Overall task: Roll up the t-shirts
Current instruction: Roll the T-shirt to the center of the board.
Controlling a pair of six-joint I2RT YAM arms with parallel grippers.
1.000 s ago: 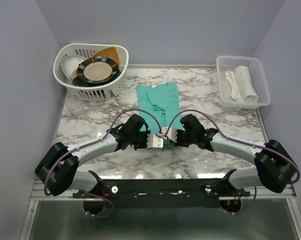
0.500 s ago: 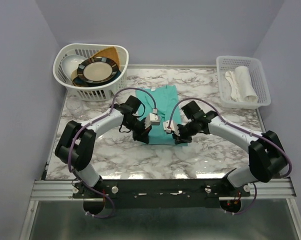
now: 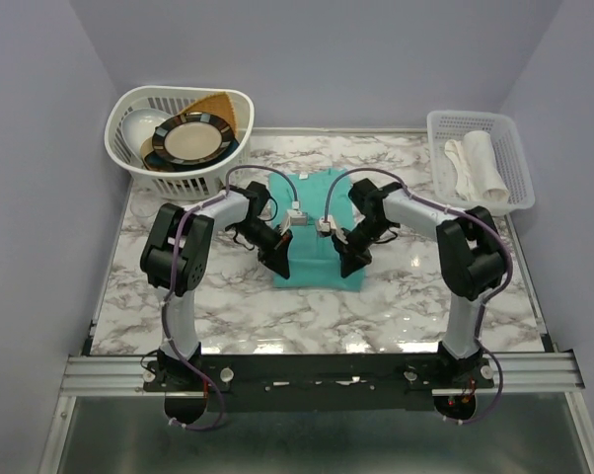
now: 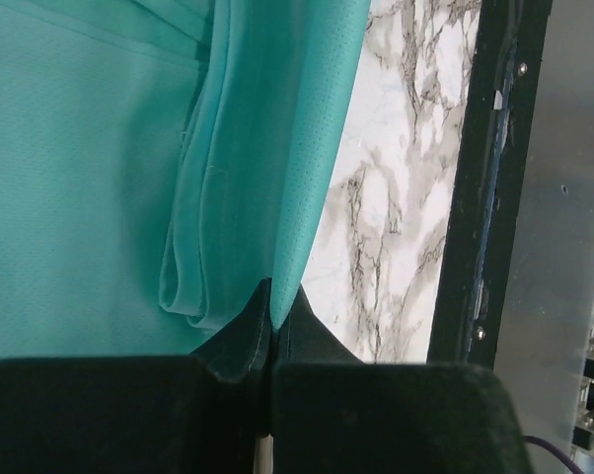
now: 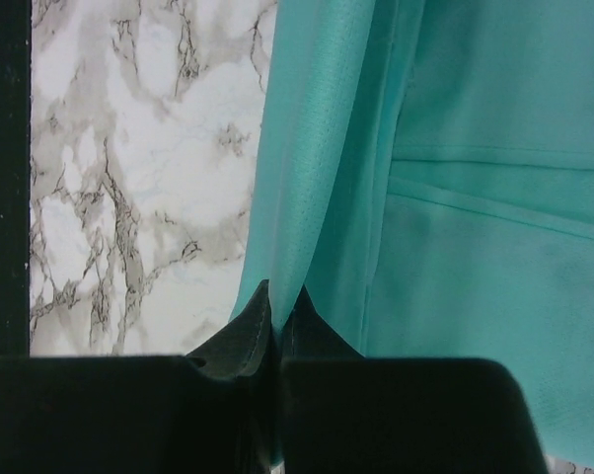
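A teal-green t-shirt point(image 3: 317, 212) lies in the middle of the marble table, its near part raised. My left gripper point(image 3: 279, 265) is shut on the shirt's near left edge. In the left wrist view the fingertips point(image 4: 274, 301) pinch a thin fold of the t-shirt point(image 4: 100, 178), which hangs in layers beside them. My right gripper point(image 3: 352, 263) is shut on the near right edge. In the right wrist view its tips point(image 5: 284, 301) clamp a fold of the t-shirt point(image 5: 475, 148). Both arms arch over the cloth from the sides.
A white basket point(image 3: 139, 163) holding plates stands at the far left, with a clear glass point(image 3: 147, 209) in front of it. A white mesh tray point(image 3: 514, 188) with white cloth sits at the far right. The metal rail point(image 3: 317, 370) runs along the near edge.
Both arms have drawn inward over the table. The grippers have stayed about where they were, still shut on the fabric, and the near edge is spread wider.
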